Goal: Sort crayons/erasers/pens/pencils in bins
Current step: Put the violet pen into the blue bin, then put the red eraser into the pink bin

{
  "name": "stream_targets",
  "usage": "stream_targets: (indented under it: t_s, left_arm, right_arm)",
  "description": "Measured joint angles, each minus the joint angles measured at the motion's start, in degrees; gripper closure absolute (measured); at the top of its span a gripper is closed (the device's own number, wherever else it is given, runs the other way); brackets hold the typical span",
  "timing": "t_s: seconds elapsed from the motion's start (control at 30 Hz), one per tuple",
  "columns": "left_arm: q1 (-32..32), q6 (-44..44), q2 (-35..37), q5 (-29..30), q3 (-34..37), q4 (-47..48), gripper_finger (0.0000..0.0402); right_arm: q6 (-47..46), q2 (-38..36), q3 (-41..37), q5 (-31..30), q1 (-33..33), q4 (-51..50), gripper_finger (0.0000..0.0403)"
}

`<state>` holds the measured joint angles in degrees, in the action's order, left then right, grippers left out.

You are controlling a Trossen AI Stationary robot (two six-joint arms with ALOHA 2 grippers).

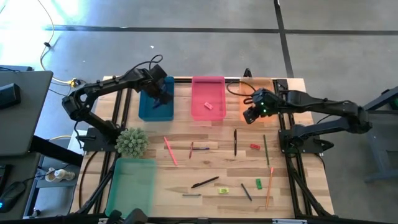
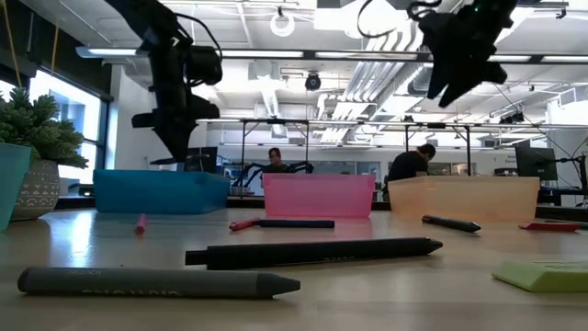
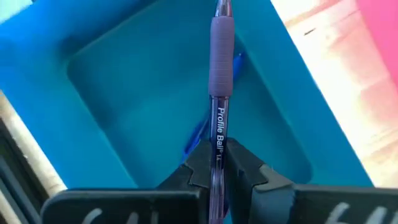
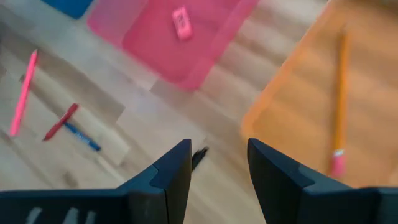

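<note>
In the left wrist view, the purple pen point(image 3: 221, 81) runs out of the picture at both ends, its lower barrel hidden between the left tool's point(image 3: 219, 163) fingers. Beside it in the blue bin point(image 3: 124, 93), a blue pen point(image 3: 202, 134) is half covered by the purple pen and that tool. In the right wrist view, a dark stick point(image 4: 199, 158) on the desk point(image 4: 155, 118) is mostly hidden behind a finger point(image 4: 168, 177) of the right tool point(image 4: 219, 171); what it is cannot be told.

From my remote seat I see a grey concrete floor point(image 1: 199, 50) crossed by dark lines, a bright window point(image 2: 69, 115) at one side, white ceiling pipes point(image 2: 367, 74), two people point(image 2: 404, 165) seated at distant desks, and a potted plant point(image 2: 37, 138) on the wooden tabletop point(image 1: 211, 162).
</note>
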<state>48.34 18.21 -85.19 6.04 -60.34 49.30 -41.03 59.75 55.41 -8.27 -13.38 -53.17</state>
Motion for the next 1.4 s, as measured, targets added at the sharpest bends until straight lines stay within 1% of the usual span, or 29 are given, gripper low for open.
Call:
stream_targets:
  t_s: [0.17, 0.33, 0.53, 0.73, 0.87, 1.0, 1.2, 1.33, 1.4]
  left_arm:
    - [0.65, -0.93, 0.0, -0.26, 0.0, 0.04, 0.0387]
    - [0.81, -1.88, 0.0, -0.86, 0.0, 0.13, 0.0363]
    - [0.78, -3.86, 0.0, -1.09, 0.0, 0.19, 0.0328]
    - [0.74, -4.05, 0.0, -1.08, 0.0, 0.27, 0.0288]
    - [0.78, -6.71, 0.0, -1.43, -0.35, 1.29, 0.0269]
    - [0.8, -10.18, 0.0, -4.79, -3.75, 4.82, 0.0266]
    - [0.0, -10.94, 0.02, -8.78, -10.56, 10.77, 0.0274]
    - [-2.28, -10.94, 0.95, -12.54, -12.82, 11.73, 0.0278]
    - [-4.22, -10.94, 1.68, -14.28, -12.87, 11.48, 0.0279]
  right_arm:
    - [-5.52, 0.0, -3.21, 1.59, 3.26, 1.86, 0.0253]
    - [-9.56, -0.02, -3.86, 1.87, 7.67, 0.93, 0.0253]
    - [-10.44, 0.0, -3.86, -0.47, 12.65, -1.14, 0.0253]
    - [-11.65, 0.0, -3.86, -0.63, 16.07, -2.57, 0.0253]
    - [-11.59, 0.0, -3.86, -1.3, 18.62, -2.92, 0.0253]
    - [-10.56, 0.0, -3.86, -1.79, 20.95, -4.98, 0.0253]
    - [-9.15, 0.0, -3.86, -1.63, 22.72, -10.14, 0.0253]
    - [-9.87, 0.0, -3.86, 1.09, 22.81, -15.12, 0.0253]
    - [-8.38, 0.0, -3.86, 2.66, 22.81, -16.66, 0.0253]
